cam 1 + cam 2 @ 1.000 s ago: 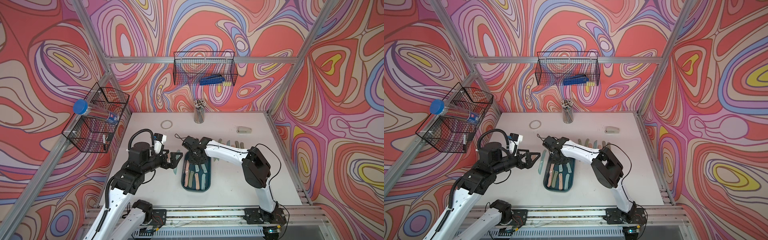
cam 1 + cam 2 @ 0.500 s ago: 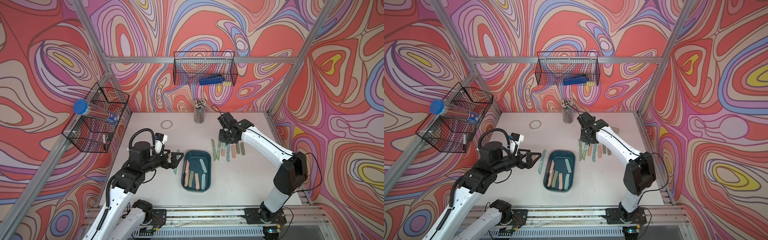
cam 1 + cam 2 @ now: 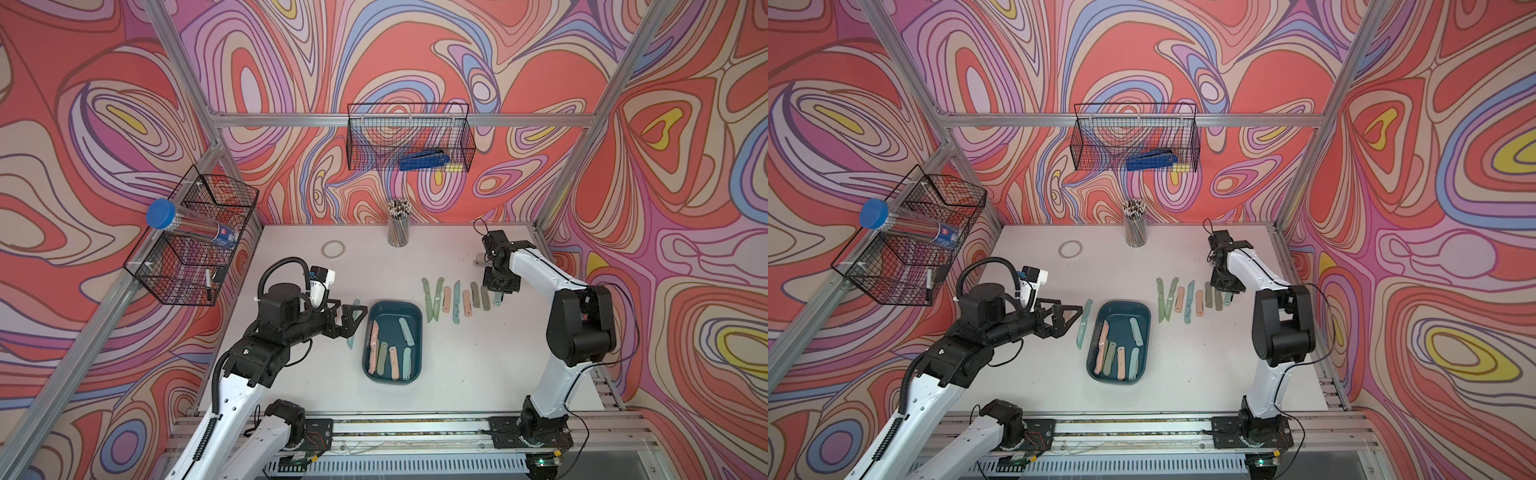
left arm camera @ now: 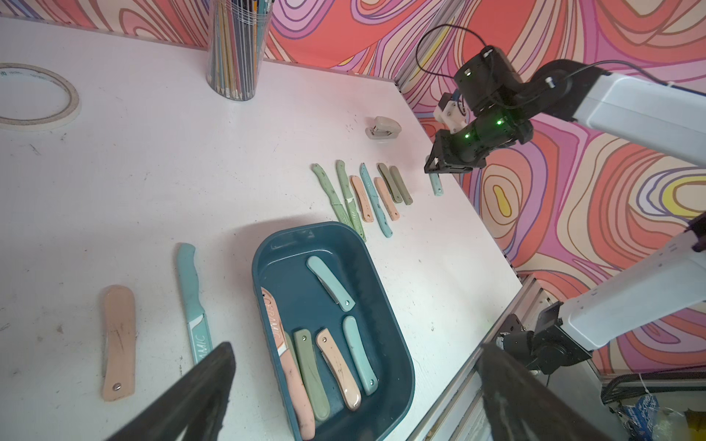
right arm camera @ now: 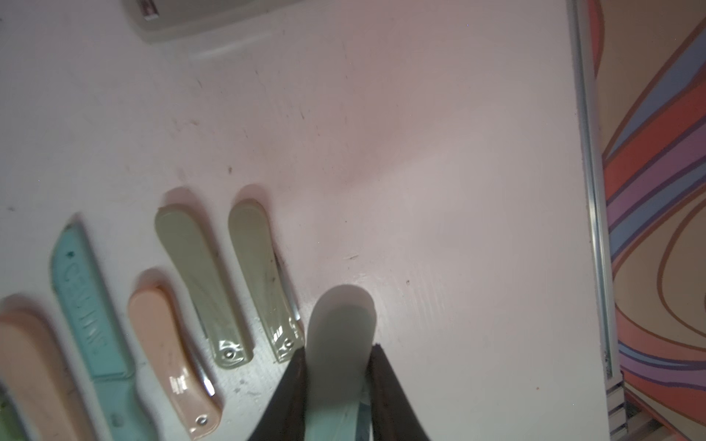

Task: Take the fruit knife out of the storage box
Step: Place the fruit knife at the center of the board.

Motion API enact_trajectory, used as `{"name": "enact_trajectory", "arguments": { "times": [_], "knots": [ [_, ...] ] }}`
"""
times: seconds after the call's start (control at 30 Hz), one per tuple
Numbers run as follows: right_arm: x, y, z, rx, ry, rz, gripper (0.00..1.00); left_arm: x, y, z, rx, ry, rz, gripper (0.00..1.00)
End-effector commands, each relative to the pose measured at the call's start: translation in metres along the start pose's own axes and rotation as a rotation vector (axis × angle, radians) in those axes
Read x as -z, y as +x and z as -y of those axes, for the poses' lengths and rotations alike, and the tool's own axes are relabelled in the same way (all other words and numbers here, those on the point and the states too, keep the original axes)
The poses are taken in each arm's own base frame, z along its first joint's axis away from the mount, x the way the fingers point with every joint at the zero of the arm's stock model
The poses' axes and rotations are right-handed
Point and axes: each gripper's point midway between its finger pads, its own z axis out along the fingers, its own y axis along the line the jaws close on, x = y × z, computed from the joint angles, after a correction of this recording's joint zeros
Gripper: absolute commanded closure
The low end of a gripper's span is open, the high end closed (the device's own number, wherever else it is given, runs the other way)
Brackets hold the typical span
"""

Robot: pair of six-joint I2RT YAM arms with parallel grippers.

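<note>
Jaws, right: pinching teal fruit knife (image 5: 338, 340); left: wide.

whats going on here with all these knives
The right gripper is clamped on a light teal folding knife, holding it at the end of the row of knives laid out on the table. The left gripper hovers open beside the storage box, holding nothing. Five knives lie in the box.

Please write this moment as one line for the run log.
right gripper: shut on light-teal folded knife, beside row of knives | left gripper: open, beside storage box | storage box: five knives inside
</note>
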Motion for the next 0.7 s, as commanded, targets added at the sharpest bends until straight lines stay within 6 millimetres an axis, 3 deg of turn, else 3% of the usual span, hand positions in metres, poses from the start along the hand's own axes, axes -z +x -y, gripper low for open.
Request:
{"name": "enact_trajectory", "arguments": {
  "times": [0.0, 0.13, 0.67],
  "knots": [
    [-0.013, -0.014, -0.002, 0.052, 0.029, 0.014, 0.75, -0.001, -0.002, 0.005, -0.02, 0.026, 0.013, 0.0],
    [-0.032, -0.021, -0.004, 0.059, 0.012, -0.008, 0.75, -0.001, -0.002, 0.005, -0.018, 0.026, 0.014, 0.0],
    [-0.064, -0.025, -0.014, 0.115, -0.008, -0.037, 0.72, -0.001, -0.002, 0.003, -0.017, 0.019, 0.014, 0.0]
  ]
}}
